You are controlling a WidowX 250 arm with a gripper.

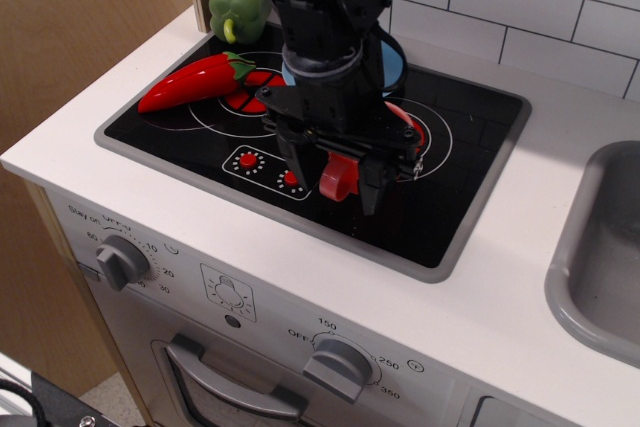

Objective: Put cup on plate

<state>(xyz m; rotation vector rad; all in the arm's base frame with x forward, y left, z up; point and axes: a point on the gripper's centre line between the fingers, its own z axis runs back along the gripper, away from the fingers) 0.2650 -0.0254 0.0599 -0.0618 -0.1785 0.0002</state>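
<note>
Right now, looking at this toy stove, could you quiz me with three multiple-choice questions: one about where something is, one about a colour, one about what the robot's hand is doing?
1. Where does the green bell pepper lie?
A. in the sink
B. at the back left corner of the cooktop
C. on the oven door

2. What colour is the plate behind the arm?
A. light blue
B. yellow
C. black

3. What is the hand doing?
A. hanging open over the chili pepper
B. resting in the sink
C. down around the red cup, its fingers on both sides of it

Answers: 1 B, the pepper sits by the wooden wall behind the red chili pepper. 2 A, a light blue edge shows past the arm. 3 C, the cup's handle shows between the two dark fingers.
</note>
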